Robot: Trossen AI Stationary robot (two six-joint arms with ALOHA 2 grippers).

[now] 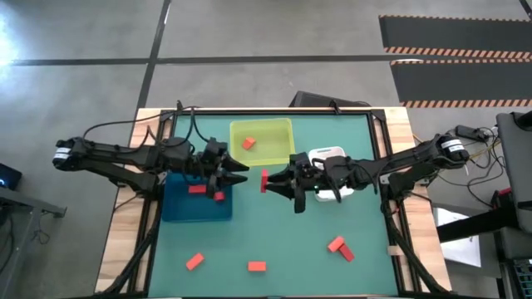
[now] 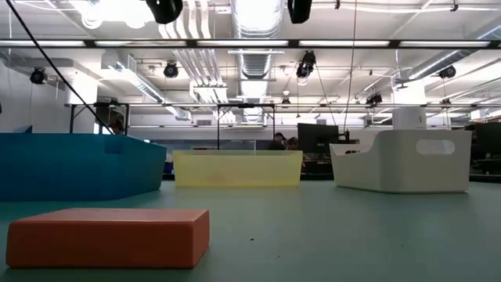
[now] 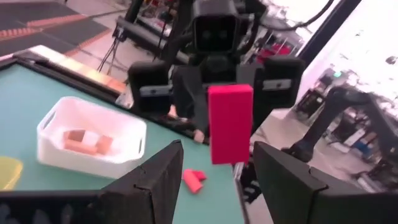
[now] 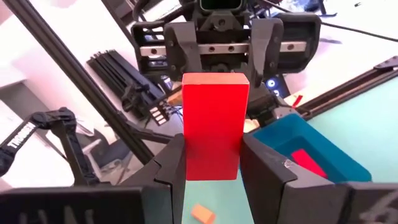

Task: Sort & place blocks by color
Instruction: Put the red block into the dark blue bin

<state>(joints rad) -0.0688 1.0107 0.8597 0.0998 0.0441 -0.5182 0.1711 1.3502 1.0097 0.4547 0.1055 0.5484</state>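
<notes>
Over the blue tray [image 1: 179, 208] at the table's left, the left gripper [image 1: 239, 173] hangs with its fingers spread and nothing between them, pointing toward the table's middle. Two red blocks [image 1: 197, 189] lie inside that tray. Behind it and further right sits the yellow-green tray [image 1: 274, 154], with one orange block [image 1: 248, 143] in it. Between the two grippers, above the green mat [image 1: 332, 208], a red bar [image 1: 264, 180] stands upright, pinched between the fingers of the right gripper [image 1: 271, 183]; the right wrist view shows both dark fingers [image 4: 173, 163] pressed against its sides, with the left gripper facing it just beyond. Right of that lies the white tray [image 1: 326, 154], partly under the right arm; the left wrist view shows pale tan-pink blocks [image 3: 84, 140] inside it. Near the table's front edge loose blocks lie on the mat: one red at the left [image 1: 194, 262], one in the middle [image 1: 257, 267], and a touching pair at the right [image 1: 340, 247].
</notes>
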